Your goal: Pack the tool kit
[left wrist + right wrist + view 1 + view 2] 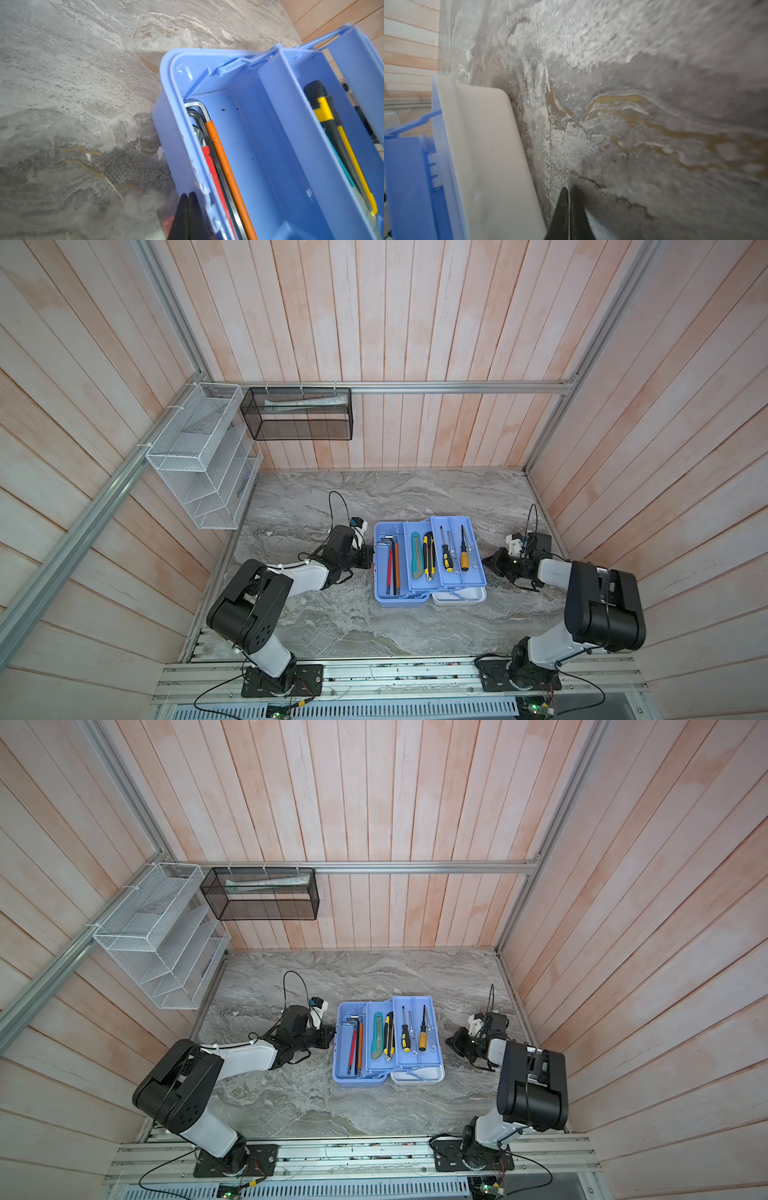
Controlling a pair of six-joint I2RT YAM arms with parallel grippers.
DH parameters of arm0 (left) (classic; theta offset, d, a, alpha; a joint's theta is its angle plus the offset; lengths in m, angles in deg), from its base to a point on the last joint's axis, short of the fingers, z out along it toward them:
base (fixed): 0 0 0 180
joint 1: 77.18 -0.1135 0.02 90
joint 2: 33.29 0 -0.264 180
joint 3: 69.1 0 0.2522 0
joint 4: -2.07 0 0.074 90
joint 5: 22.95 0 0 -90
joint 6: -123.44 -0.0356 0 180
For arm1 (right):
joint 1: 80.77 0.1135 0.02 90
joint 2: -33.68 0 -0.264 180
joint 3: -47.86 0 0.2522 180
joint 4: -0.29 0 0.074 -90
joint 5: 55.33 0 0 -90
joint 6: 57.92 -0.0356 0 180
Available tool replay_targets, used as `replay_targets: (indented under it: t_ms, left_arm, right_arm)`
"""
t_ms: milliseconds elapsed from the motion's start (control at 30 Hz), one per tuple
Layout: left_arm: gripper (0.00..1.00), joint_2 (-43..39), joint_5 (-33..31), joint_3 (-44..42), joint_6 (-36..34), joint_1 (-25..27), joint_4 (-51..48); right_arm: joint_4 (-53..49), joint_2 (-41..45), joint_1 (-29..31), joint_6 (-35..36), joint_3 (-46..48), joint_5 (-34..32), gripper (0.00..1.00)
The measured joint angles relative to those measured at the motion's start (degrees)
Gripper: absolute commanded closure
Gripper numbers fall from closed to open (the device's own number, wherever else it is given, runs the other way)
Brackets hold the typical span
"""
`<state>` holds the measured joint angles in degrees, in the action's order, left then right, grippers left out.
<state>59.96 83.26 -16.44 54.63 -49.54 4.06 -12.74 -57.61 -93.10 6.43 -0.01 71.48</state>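
Where the kit sits: light blue plastic tool kit [401, 601] mid-table, trays [455, 526] fanned open, loaded.
Left fingers [182, 212]: pressed together, empty, beside its base [176, 145], likely for pushing.
Right fingers [562, 207]: pressed together, empty, beside white lid [483, 145].

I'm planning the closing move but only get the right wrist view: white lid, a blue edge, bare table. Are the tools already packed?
Observer: Yes. In both top views the hex keys lie in the blue base.
Operator: And the swing-out trays?
Observer: The middle tray holds two utility knives, and the upper tray holds the screwdrivers.
Operator: Where is the left hand?
Observer: The left hand is shut, just outside the base wall nearest the hex keys. I cannot tell whether it touches the wall.
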Motion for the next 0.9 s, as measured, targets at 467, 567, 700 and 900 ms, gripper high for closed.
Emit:
replay_targets:
  t_ms: [467, 567, 700, 900]
  left_arm:
    - [1.0, -0.72, -0.42, -1.68, 0.46, 0.0, 0.15]
    - [1.0, -0.72, -0.42, -1.68, 0.46, 0.0, 0.15]
    - [1.0, -0.72, -0.26, -1.73, 0.52, 0.0, 0.11]
    - [1.0, -0.7, -0.2, -1.81, 0.92, 0.0, 0.15]
  right_arm:
    - [9.2, -7.32, 3.96, -0.98, -2.34, 7.1, 1.0]
    - [10.95, -7.32, 3.82, -2.1, -1.42, 8.57, 1.0]
    - [12.59, -6.38, 3.82, -3.41, -0.31, 11.13, 1.0]
    - [13.81, -0.59, 3.56, -5.25, 1.36, 12.37, 1.0]
